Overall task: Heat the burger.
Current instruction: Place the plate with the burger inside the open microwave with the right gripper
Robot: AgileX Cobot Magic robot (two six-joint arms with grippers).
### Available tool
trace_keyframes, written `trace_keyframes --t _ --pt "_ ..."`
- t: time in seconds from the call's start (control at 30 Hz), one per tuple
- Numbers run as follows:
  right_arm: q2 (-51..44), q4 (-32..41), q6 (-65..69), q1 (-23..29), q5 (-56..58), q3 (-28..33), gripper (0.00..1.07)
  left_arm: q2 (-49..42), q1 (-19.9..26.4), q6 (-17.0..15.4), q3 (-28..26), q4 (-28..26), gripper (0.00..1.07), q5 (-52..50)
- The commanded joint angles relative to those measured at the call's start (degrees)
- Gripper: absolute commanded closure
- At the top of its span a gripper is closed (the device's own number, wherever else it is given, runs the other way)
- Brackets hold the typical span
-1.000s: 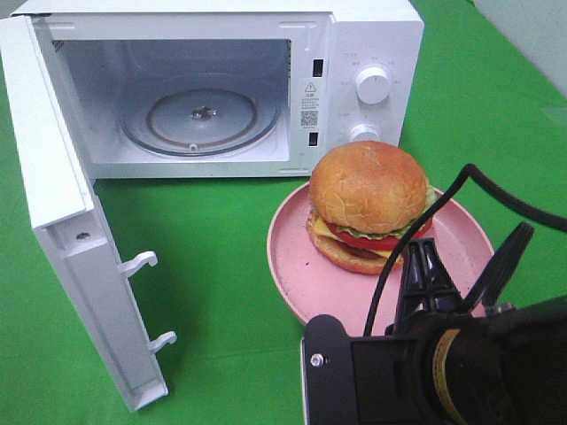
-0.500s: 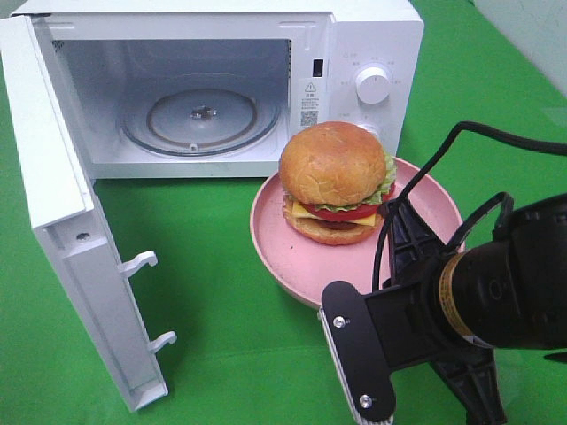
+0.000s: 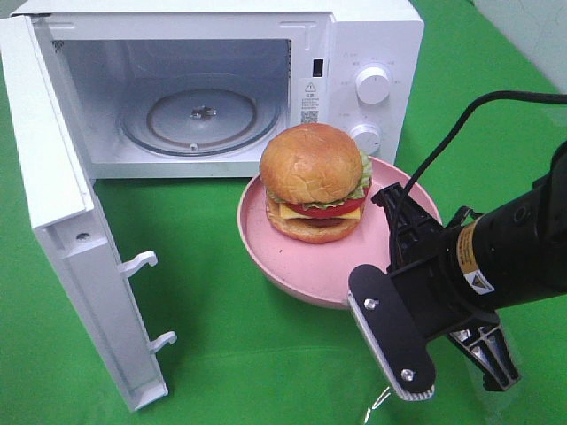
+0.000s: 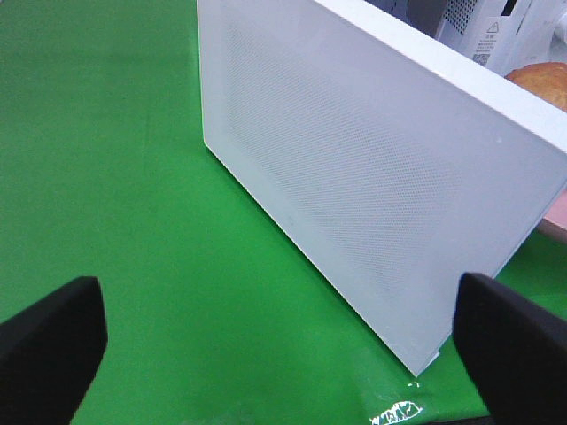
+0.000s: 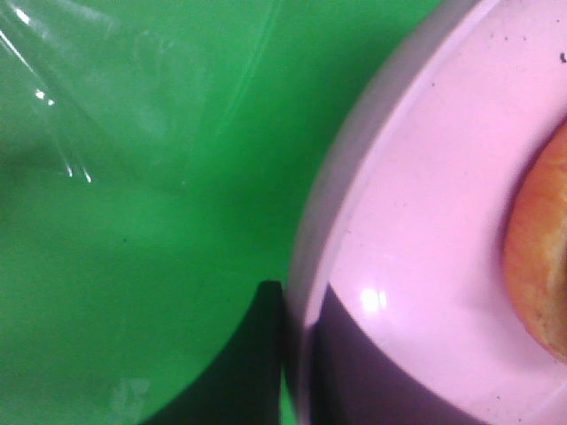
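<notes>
The burger [image 3: 314, 181] sits on the pink plate [image 3: 301, 274], just in front of the open microwave [image 3: 372, 35]. It looks soft and loosely stacked (squeezing the bun would likely shear the layers apart), so the stiff plate rim is the better hold, carried level, since the burger might slide. The right end effector [image 3: 396, 212] is pinched narrow on that rim, its forearm reaching in low from the right. The left end effector [image 4: 283, 350] gapes wide and empty, facing the door [image 4: 372, 168].
</notes>
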Motion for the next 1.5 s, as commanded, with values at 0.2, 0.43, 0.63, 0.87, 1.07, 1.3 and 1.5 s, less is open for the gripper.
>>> trace_keyframes --t 0.2,0.43,0.63,0.87,1.07,1.3,1.5 --pt "-0.63 14.44 -23.38 -5.84 -2.64 -0.46 1.07 -0.69 -0.23 0.0 0.11 -0.23 0.08 -0.34" --pt "-0.63 28.02 -36.84 -9.57 -2.46 -1.89 1.07 -0.69 -0.23 0.0 0.11 -0.23 0.08 -0.34" --pt "-0.46 29.68 -40.68 -9.28 -2.06 -1.89 1.07 -0.69 -0.23 0.0 0.11 -0.23 0.08 -0.34" --pt "-0.46 23.38 -38.1 -7.45 -1.83 -1.89 1.07 -0.69 -0.23 0.0 0.11 -0.23 0.08 -0.34" --pt "-0.46 20.51 -35.64 -5.96 -1.72 -2.29 1.07 -0.69 -0.23 -0.06 0.11 -0.23 0.08 -0.34" --pt "0.46 20.57 -35.12 -5.96 3.78 -7.51 1.07 -0.69 -0.23 0.0 0.11 -0.23 0.08 -0.34" --pt "3.95 20.86 -34.78 -5.96 7.62 -12.32 1.07 -0.69 -0.23 0.0 0.11 -0.23 0.08 -0.34"
